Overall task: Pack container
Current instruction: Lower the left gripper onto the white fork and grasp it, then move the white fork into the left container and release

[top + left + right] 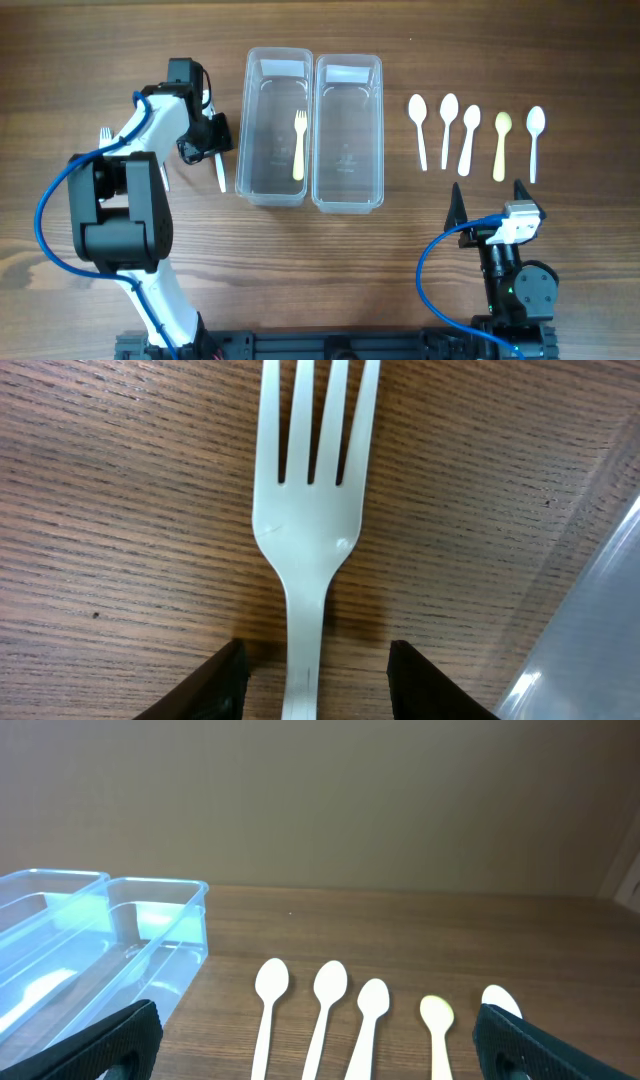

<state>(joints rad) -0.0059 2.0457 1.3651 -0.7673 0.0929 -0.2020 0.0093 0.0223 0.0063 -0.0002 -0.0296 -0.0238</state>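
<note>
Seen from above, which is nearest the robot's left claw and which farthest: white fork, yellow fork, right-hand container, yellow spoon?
From the left gripper:
1. White fork, right at its fingers.
2. Yellow fork, inside the left container.
3. Right container, one box further right.
4. Yellow spoon, in the far-right row.

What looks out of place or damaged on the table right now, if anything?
Nothing is spilled or broken. The only odd one out is the yellowish spoon, fourth in a row of otherwise white spoons lying to the right of the containers. The row itself is fairly tidy.
</note>
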